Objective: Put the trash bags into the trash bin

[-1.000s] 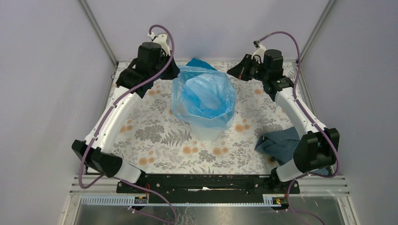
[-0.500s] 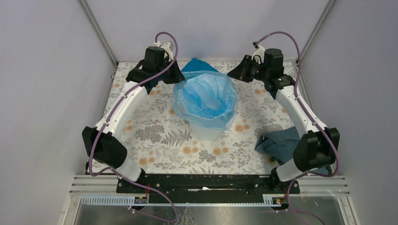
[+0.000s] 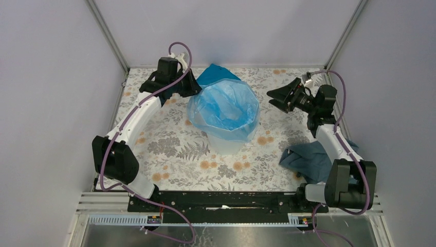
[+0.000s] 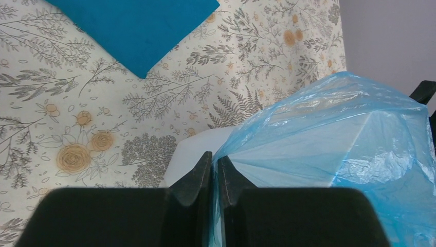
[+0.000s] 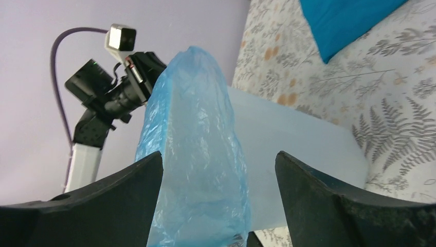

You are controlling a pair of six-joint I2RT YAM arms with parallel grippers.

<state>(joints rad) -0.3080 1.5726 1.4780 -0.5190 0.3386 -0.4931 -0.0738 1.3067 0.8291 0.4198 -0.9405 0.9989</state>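
Trash bag (image 3: 224,104) edge is sitting pinched in your left gripper (image 4: 212,170), right gripper (image 3: 274,100) gaping; tugging may tip the trash bin (image 3: 226,145).

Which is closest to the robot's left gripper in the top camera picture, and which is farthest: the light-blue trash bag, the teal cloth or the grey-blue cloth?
1. The light-blue trash bag, mid-table, its rim pinched by the left gripper.
2. The teal cloth, just behind the trash bin, far side.
3. The grey-blue cloth, near right, beside the right arm.
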